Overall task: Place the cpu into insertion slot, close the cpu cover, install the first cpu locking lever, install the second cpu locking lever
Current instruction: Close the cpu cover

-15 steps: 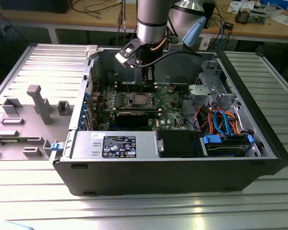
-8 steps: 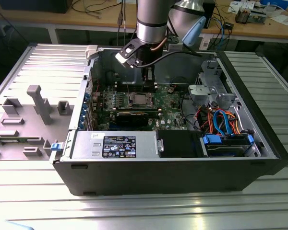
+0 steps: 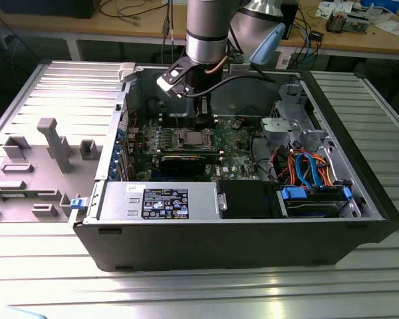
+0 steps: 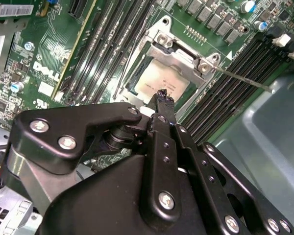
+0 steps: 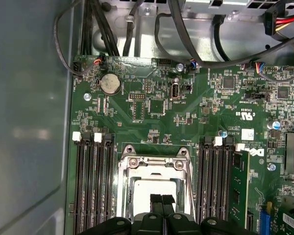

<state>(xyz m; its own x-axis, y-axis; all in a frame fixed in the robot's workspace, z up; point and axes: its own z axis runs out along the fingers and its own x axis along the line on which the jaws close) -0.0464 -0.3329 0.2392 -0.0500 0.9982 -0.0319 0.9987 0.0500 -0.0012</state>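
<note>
The cpu (image 4: 162, 81) lies flat in the insertion slot (image 5: 123, 182) on the green motherboard; its pale metal top (image 5: 152, 188) shows through the cut-out. The silvery cpu cover (image 5: 154, 164) is folded down around it, as the cover's frame (image 4: 179, 58) shows in the second wrist view. A thin wire locking lever (image 4: 242, 80) sticks out sideways from one corner of the socket, over the memory slots. My gripper (image 5: 161, 199) hovers just above the chip's edge, its black fingers (image 4: 162, 105) pressed together with nothing between them. In the exterior view the gripper (image 3: 198, 123) hangs right over the socket (image 3: 193, 138).
Long black memory slots (image 5: 93, 186) flank the socket on both sides. Cables (image 5: 186, 39) run along the case wall beyond the board. The open case (image 3: 186, 246) holds a power supply (image 3: 163, 201) at the front and a drive cage (image 3: 299, 126) with coloured wires at the exterior view's right.
</note>
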